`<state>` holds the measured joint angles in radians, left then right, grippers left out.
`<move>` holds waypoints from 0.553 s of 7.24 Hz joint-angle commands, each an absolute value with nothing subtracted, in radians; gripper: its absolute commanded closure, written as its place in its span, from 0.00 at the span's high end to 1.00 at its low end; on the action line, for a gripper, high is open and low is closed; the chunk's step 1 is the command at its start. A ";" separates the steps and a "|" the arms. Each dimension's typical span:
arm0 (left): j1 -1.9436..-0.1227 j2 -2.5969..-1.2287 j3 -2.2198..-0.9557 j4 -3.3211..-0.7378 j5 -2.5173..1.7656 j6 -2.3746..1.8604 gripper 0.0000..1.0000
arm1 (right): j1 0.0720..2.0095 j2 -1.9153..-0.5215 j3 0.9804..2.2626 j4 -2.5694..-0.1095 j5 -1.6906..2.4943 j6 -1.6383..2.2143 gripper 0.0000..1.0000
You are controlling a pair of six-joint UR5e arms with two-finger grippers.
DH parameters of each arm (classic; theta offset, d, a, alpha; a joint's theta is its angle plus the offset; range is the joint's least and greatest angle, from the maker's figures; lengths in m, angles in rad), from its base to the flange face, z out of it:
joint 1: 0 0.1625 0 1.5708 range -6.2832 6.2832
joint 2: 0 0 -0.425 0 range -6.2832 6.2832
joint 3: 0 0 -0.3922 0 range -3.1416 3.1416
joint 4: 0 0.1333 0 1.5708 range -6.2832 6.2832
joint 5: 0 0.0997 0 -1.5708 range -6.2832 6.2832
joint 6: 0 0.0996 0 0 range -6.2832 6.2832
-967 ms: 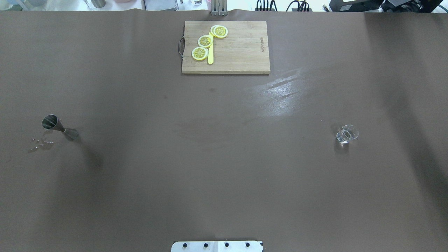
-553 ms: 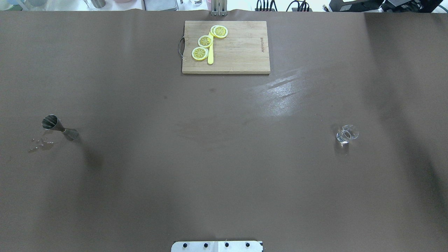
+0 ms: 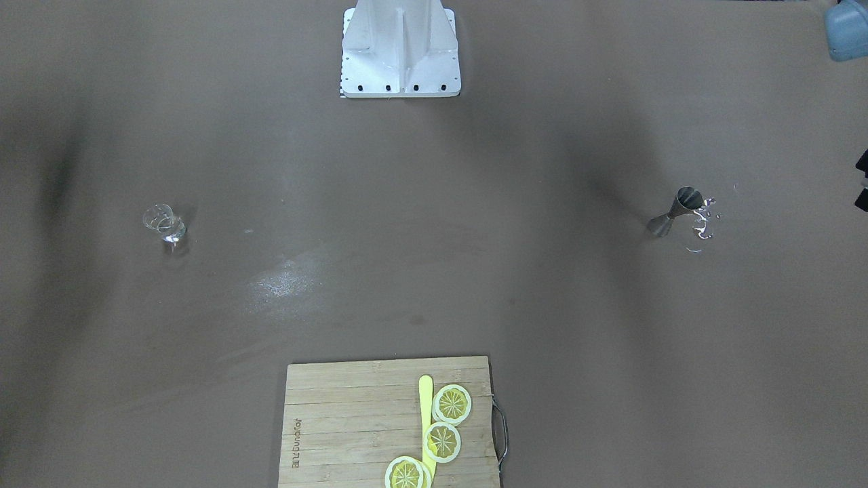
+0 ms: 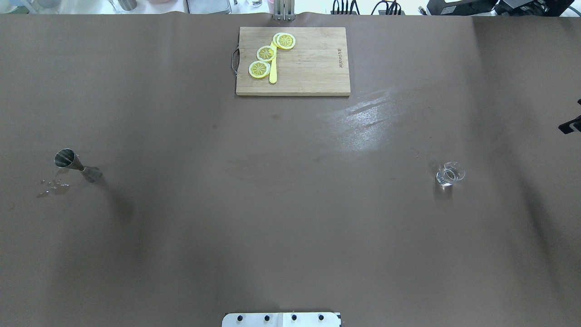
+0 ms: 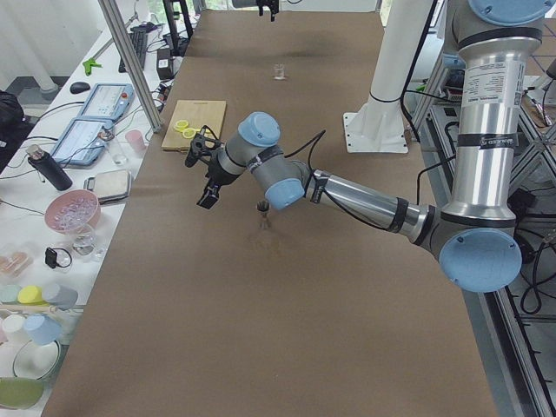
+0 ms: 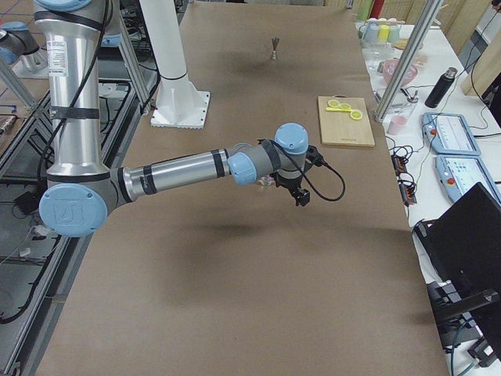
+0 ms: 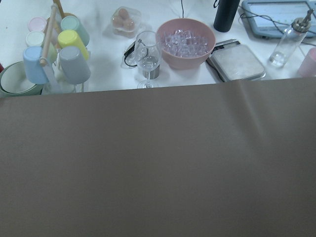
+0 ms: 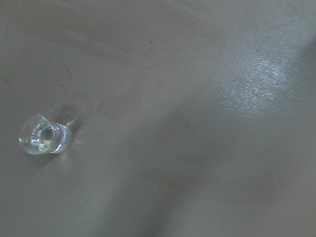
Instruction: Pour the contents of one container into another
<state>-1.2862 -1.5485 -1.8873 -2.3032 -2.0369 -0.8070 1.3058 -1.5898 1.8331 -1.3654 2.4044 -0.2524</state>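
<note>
Jigger [image 4: 78, 165] by drops [image 4: 53, 185], prob. water; glass [image 4: 450, 174] well apart; board [image 4: 313, 63] w/ lemon slices [image 4: 266, 53]; fingers [image 5: 207, 200]: can't tell.

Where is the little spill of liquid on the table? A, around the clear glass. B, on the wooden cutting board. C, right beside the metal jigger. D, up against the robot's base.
C: the wet droplets glisten on the table right beside the jigger, far from the glass and the cutting board.
</note>
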 commanded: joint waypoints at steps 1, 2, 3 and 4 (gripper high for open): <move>-1.092 -1.423 -1.975 -2.441 -1.796 -0.987 0.97 | 1.194 -1.623 1.841 -1.190 2.375 -0.044 1.00; -1.001 -1.367 -2.005 -2.491 -1.666 -1.002 0.97 | 1.121 -1.632 1.827 -1.108 2.332 0.012 1.00; -0.935 -1.330 -2.006 -2.570 -1.569 -1.002 0.97 | 1.085 -1.634 1.810 -1.097 2.315 0.029 1.00; -0.881 -1.300 -2.000 -2.642 -1.484 -1.002 0.97 | 1.075 -1.629 1.813 -1.097 2.301 0.047 1.00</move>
<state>-0.9617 -1.3465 -1.9981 -2.5500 -1.6055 -0.9955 1.1076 -1.6299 1.8185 -1.1168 2.3242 0.0141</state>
